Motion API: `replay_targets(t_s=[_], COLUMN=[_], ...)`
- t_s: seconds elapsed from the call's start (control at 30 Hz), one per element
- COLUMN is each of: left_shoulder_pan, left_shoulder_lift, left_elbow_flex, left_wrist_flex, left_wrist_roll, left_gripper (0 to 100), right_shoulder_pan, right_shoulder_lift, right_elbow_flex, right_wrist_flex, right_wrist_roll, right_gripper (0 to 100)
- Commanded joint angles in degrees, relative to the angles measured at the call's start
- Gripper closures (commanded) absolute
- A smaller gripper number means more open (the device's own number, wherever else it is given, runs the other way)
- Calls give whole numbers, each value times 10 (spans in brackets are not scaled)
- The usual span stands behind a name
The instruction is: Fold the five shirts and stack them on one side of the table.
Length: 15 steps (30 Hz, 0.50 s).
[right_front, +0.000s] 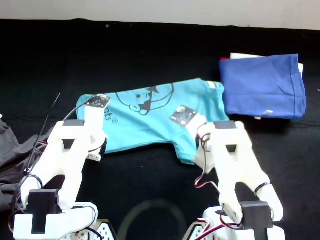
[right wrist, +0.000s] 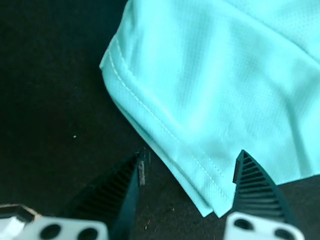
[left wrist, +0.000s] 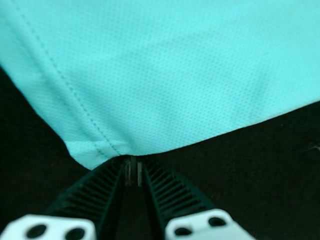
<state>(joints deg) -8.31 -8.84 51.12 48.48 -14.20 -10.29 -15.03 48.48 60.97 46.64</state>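
Cloth is limp: your left tool [left wrist: 132,170] pinches the teal shirt [right_front: 150,120] at 7 o'clock; right tool [right wrist: 192,165] gapes astride its 5 o'clock hem.

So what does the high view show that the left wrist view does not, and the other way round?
High view, not the wrist view: the folded blue shirt at the far right, dark clothes at the left edge, the face print on the turquoise shirt, the left arm and right arm. Left wrist view, not the high view: the left end effector shut on that shirt's hem corner, and the stitching. Both: the turquoise shirt on the black table.
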Motion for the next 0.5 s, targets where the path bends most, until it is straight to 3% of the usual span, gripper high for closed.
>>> replay_targets(t_s=[0.0,0.17,0.33,0.47], left_shoulder_pan=[-11,-11,-11,-11], left_shoulder_lift=[0,0,0,0], left_elbow_flex=[-3,-3,-4,-4], left_wrist_flex=[-27,-27,-27,-27], left_wrist_roll=[4,4,25,25], left_gripper=[991,991,991,991], right_shoulder_pan=[-6,-5,-3,-1], right_shoulder_lift=[-7,-7,0,94], right_elbow_flex=[31,61,62,22], right_wrist_flex=[-39,-53,-84,-85], right_wrist_roll=[25,68,78,72], right_gripper=[732,735,833,844])
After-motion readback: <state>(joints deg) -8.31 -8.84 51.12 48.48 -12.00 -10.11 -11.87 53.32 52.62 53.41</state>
